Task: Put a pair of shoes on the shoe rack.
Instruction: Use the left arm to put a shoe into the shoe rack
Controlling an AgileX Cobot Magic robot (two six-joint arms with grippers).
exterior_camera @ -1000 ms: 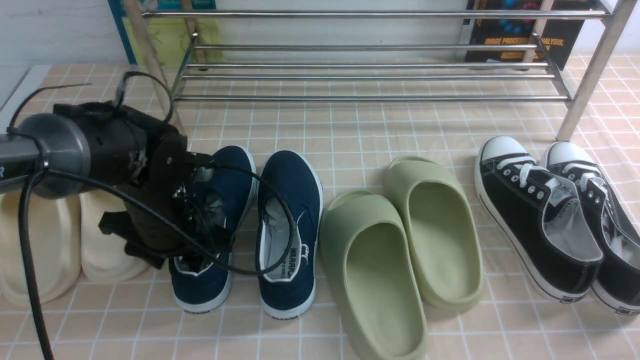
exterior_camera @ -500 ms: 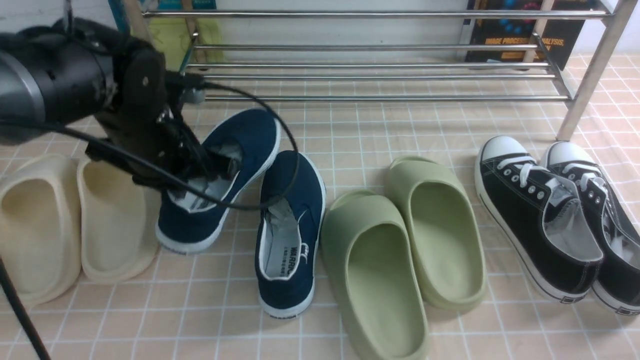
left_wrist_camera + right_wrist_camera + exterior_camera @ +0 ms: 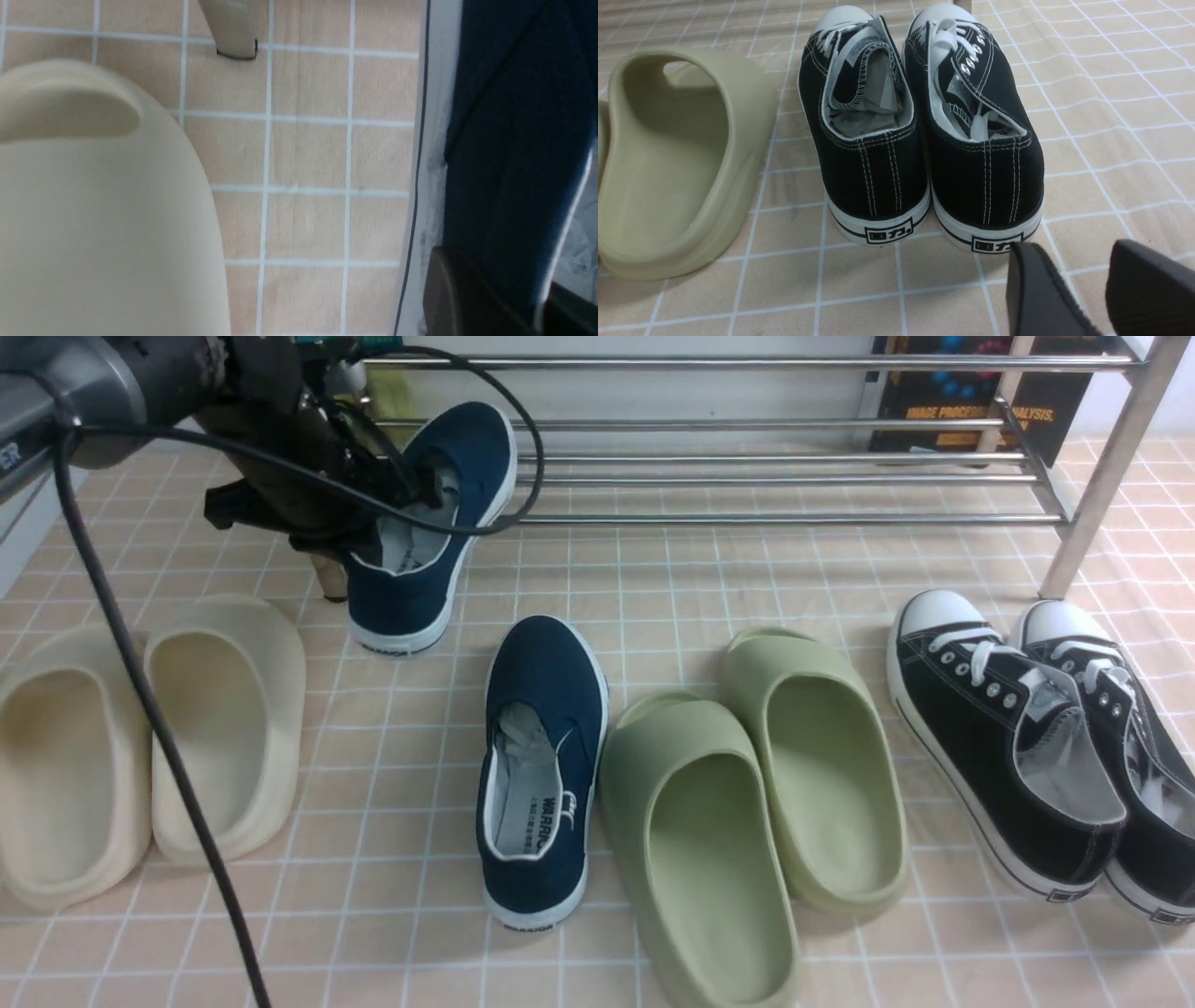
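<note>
The left gripper [image 3: 403, 499] is clenched on the outer side wall of the held blue shoe [image 3: 471, 453]: one finger sits inside the opening and one outside, which the left wrist view shows close up [image 3: 518, 303]. In the front view this shoe is at about 11 o'clock. It is tilted, with the toe up and the white heel sole low, toward the tiled floor [image 3: 653, 579]. Its toe overlaps the left end of the shoe rack [image 3: 747, 479], but I cannot tell whether it touches the bars. The rack itself stretches across 12 o'clock, and no shoe lies on its bars. The other blue shoe [image 3: 546, 681] lies flat on the floor at about 6 o'clock, toe pointing to the rack, well apart from its partner. Just beside it, at 5 o'clock, is the pair of green slides [image 3: 812, 784], the nearer one touching its right side. The black sneakers [image 3: 1008, 747] are at 4 o'clock, near the right leg of the rack. The cream slides [image 3: 224, 728] rest side by side at 8 o'clock, and a black cable [image 3: 140, 681] hangs in front of them. The right gripper [image 3: 1092, 298] appears only in its own wrist view. Its fingers stand apart with nothing between them, close behind the heels of the black sneakers.
</note>
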